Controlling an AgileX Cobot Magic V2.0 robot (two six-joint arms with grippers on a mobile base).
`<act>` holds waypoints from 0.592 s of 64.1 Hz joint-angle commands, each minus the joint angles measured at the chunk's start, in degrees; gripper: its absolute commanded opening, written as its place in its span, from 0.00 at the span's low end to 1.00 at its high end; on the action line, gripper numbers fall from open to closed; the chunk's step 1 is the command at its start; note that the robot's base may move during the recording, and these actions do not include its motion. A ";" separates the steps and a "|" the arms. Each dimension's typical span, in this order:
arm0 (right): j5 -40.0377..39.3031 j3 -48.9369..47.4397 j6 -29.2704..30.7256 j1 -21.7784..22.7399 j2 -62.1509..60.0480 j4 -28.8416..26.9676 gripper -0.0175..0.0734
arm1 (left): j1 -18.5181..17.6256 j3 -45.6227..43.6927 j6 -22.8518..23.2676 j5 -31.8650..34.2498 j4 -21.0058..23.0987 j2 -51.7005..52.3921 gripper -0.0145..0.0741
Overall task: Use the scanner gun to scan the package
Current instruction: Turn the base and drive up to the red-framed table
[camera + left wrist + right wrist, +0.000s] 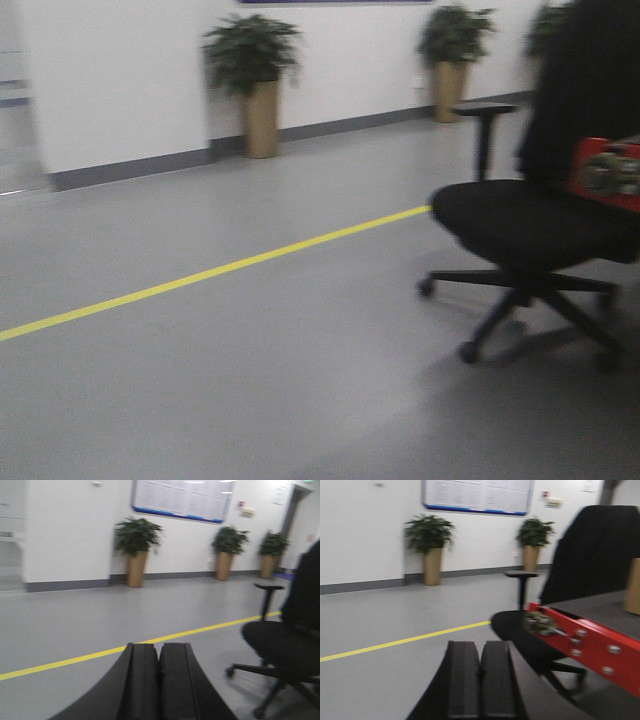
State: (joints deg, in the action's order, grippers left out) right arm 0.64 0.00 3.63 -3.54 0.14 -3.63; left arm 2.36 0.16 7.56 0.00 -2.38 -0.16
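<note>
No scanner gun shows in any view. A tan box-like edge (633,586), maybe a package, sits on a dark surface at the far right of the right wrist view; I cannot tell for sure. My left gripper (159,647) is shut and empty, pointing out over the grey floor. My right gripper (481,645) is shut and empty, just left of a red frame edge (590,642). Neither gripper shows in the front view.
A black office chair (530,230) stands at the right, also in the left wrist view (285,650). A yellow line (200,275) crosses the grey floor. Potted plants (255,85) stand along the white wall. The red frame edge also shows in the front view (608,172).
</note>
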 commanded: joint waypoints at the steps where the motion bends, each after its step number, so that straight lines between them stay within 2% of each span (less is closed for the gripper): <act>1: -1.20 0.00 0.39 -0.06 -0.14 -0.12 0.01 | 0.02 -0.16 0.08 1.11 0.14 0.16 0.04; 38: -1.20 0.00 0.39 -0.06 -0.14 -0.12 0.01 | 0.02 -0.16 0.08 1.11 0.14 0.16 0.04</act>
State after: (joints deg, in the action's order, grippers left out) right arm 0.64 0.00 3.63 -3.54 0.14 -3.63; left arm 2.36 0.16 7.56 0.00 -2.38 -0.16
